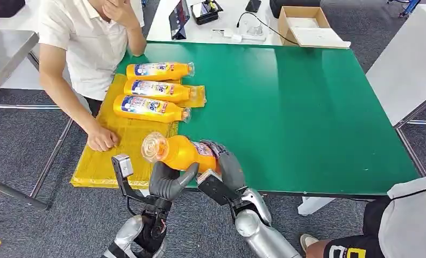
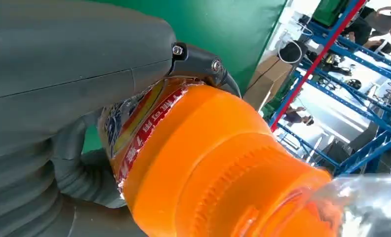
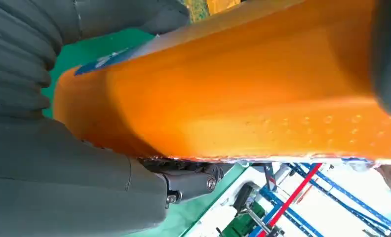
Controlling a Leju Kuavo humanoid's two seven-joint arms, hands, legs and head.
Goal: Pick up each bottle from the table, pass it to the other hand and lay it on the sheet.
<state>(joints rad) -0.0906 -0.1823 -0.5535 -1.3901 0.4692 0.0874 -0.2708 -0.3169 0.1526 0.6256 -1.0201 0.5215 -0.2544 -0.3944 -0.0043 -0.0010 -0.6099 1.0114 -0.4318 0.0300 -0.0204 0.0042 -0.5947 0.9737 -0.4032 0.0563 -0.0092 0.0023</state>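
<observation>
Held bottle: we see an orange plastic bottle [image 1: 181, 152] with a clear ribbed cap, lying roughly level in the air between both hands, cap end pointing away from the right hand and over the near edge of the sheet.
Right hand: our right hand [image 1: 224, 164] wraps the bottle's labelled body, dark fingers curled over the top; in the right wrist view the smooth orange wall [image 3: 243, 94] sits against the grey ribbed cover, thumb [image 3: 134, 19] on its far side.
Left hand: our left hand [image 1: 168, 180] cups the bottle from beneath near its shoulder, grey thumb raised against the orange side (both hands have it at once); the left wrist view shows the glossy label [image 2: 134, 133] pressed into the palm.
Sheet: a yellow, woven-looking sheet [image 1: 100, 166] lies just beyond the left hand, flat on the table and hanging slightly over its near edge.
Laid bottles: three orange bottles [image 1: 160, 70] [image 1: 160, 90] [image 1: 149, 107] lie side by side on the sheet, farther out from the left hand, caps towards the right-hand side, blue-and-white labels up.
Table: a smooth matte green top [image 1: 307, 107] stretches beyond the right hand.
Person: a person in a white shirt [image 1: 87, 48] sits beyond the sheet, one hand [image 1: 100, 138] resting on it, near the held bottle's cap.
Cardboard box: an open brown box [image 1: 305, 27] stands past the table's far edge.
</observation>
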